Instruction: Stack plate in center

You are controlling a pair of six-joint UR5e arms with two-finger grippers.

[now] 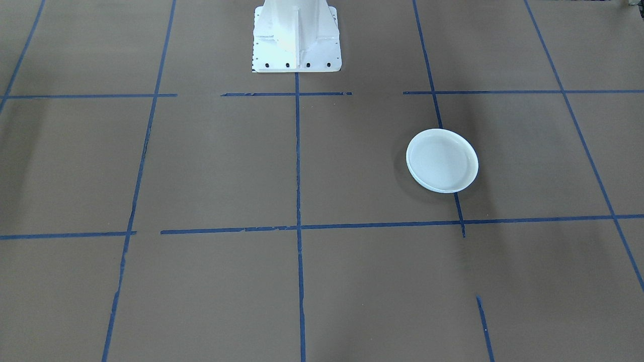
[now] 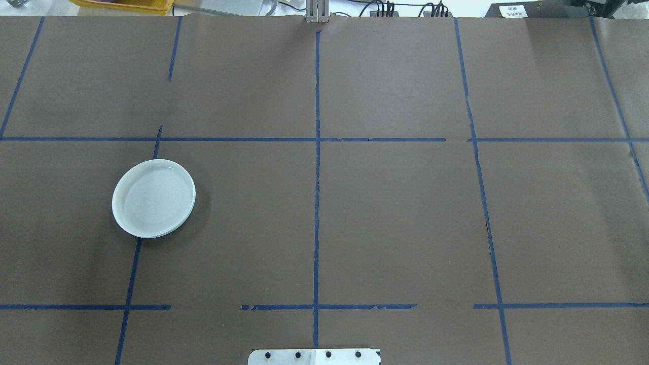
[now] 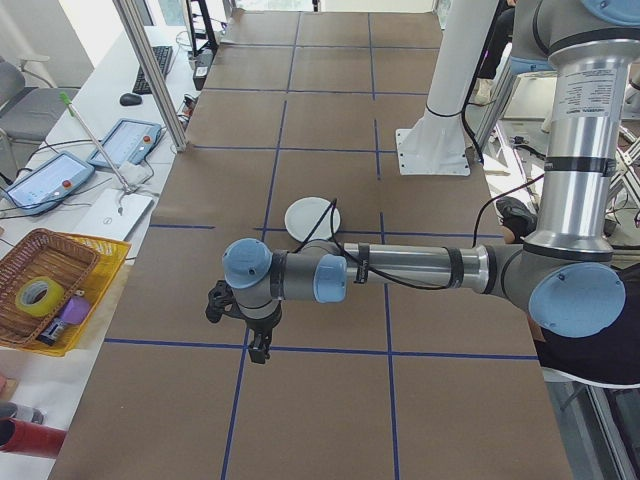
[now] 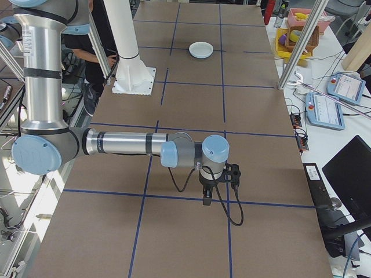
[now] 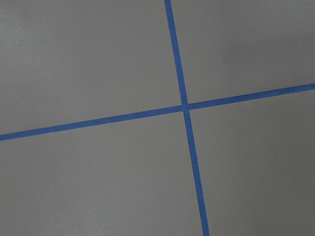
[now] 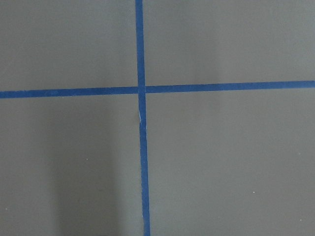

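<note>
A low stack of round plates (image 2: 153,198) lies on the brown table on my left side, also seen as the stack (image 1: 441,161), (image 3: 312,217), (image 4: 201,49). Its top plate is pale bluish white with faint rings in its well. A second rim shows beneath it, and I cannot tell which plate is the plain pale blue one. My left gripper (image 3: 259,352) hangs over a tape crossing near the table's left end, well apart from the stack. My right gripper (image 4: 206,200) hangs over a crossing toward the right end. For both I cannot tell whether they are open or shut.
Blue tape lines (image 2: 317,203) grid the brown table. The white robot pedestal (image 1: 297,35) stands at the table's edge. A yellow tray with a basket (image 3: 50,290) and tablets (image 3: 125,143) sit off the table. A person (image 4: 95,35) stands by the base.
</note>
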